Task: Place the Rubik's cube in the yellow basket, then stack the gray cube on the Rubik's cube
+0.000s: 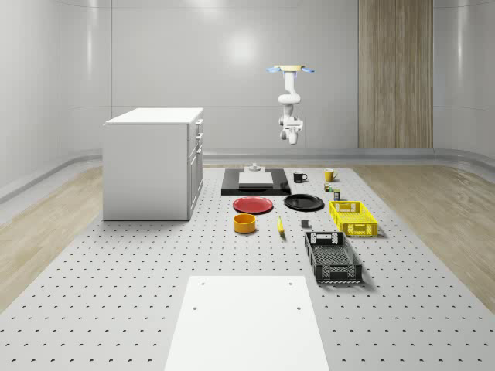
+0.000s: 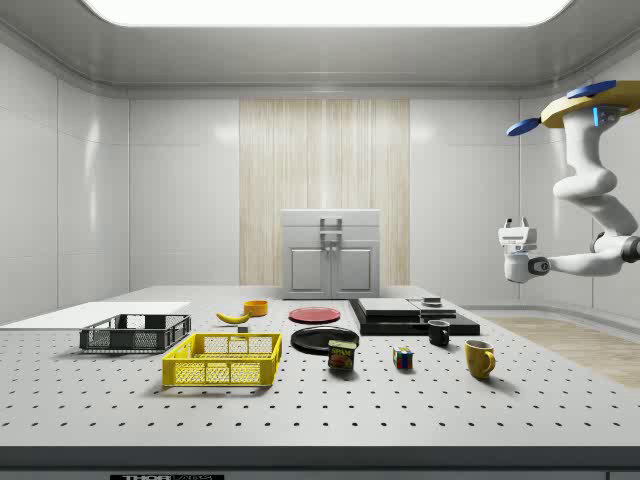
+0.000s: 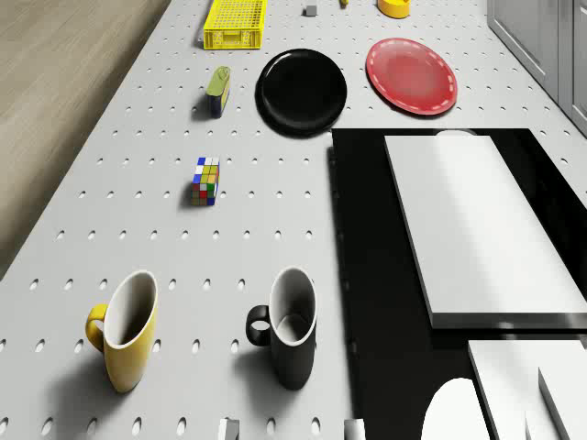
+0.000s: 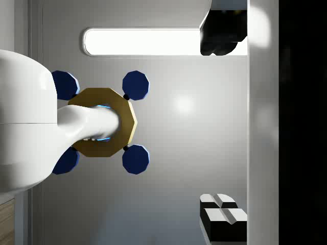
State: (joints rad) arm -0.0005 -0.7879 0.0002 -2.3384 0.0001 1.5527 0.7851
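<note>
Below the hovering drone [image 2: 590,105], its camera catches the Rubik's cube [image 3: 206,181], seemingly untouched.

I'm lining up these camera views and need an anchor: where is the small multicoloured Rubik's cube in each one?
Whole-scene view: the multicoloured Rubik's cube sits on the table behind the yellow plastic basket, beside the green can.
Side view: between that can and the yellow mug.
Drone view: alone on the pegboard, with the mug nearer the camera.
Wrist view: not in it.
Shared landmark: the yellow mug.
</note>
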